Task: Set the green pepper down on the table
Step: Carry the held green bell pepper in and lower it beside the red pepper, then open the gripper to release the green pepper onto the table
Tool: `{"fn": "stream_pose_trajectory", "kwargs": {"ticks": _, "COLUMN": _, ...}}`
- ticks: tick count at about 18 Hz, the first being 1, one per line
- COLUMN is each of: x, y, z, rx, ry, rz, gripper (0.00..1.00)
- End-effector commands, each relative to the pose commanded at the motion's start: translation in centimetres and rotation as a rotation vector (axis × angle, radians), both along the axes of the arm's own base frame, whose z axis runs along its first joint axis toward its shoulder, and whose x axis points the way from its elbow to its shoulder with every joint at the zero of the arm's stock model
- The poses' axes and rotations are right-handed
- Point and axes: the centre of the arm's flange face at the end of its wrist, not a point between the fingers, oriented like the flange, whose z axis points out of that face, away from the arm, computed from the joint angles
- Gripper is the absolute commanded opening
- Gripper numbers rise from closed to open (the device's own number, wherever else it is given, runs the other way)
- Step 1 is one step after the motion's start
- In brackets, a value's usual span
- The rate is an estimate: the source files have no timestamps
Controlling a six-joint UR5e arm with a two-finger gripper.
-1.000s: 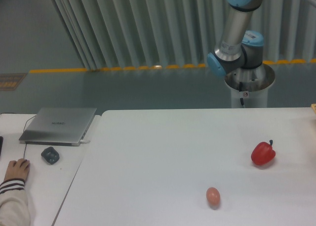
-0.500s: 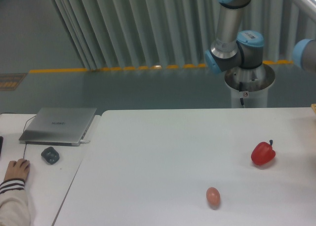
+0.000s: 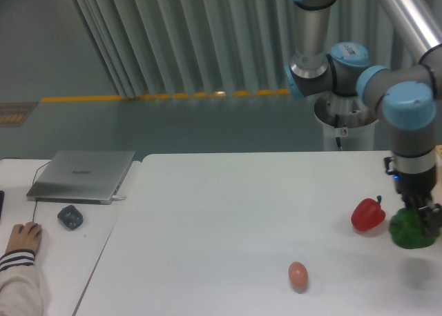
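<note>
Swinging in from the right since half a second ago, the arm now hangs its end effector (image 3: 420, 218) over the tabletop (image 3: 228, 212), clamped on the green pepper (image 3: 411, 230), which sits just right of the red pepper (image 3: 367, 214) and beyond the egg (image 3: 298, 274). Placing seems underway; next, lower and release. Its forearm points straight down.

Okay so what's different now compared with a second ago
The arm's wrist has swung into view at the right, and its gripper now holds the green pepper just right of the red pepper, well above the table; earlier neither was visible. The red pepper, egg, laptop and mouse stayed put.
</note>
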Motion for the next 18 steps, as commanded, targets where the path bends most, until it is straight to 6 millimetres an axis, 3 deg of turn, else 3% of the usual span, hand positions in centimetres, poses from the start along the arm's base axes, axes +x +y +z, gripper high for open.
{"fn": "stream_pose_trajectory", "kwargs": {"ticks": 2, "x": 0.9, "y": 0.6, "z": -0.9, "rx": 0.003, "ry": -0.023, "rz": 0.008, "gripper": 0.32}}
{"fn": "stream_pose_trajectory", "kwargs": {"ticks": 4, "x": 1.2, "y": 0.9, "z": -1.1, "rx": 0.006, "ry": -0.031, "rz": 0.001, "gripper": 0.48}}
{"fn": "stream_pose_trajectory", "kwargs": {"ticks": 7, "x": 1.4, "y": 0.9, "z": -1.6, "rx": 0.004, "ry": -0.035, "rz": -0.002, "gripper": 0.99}}
{"fn": "stream_pose_trajectory", "kwargs": {"ticks": 15, "x": 2.3, "y": -0.3, "z": -0.2, "rx": -0.017, "ry": 0.009, "rz": -0.009, "gripper": 1.0}}
{"fn": "stream_pose_trajectory", "kwargs": {"ticks": 18, "x": -1.3, "y": -2.4, "z": 1.6, "rx": -0.023, "ry": 0.045, "rz": 0.053, "gripper": 1.0}}
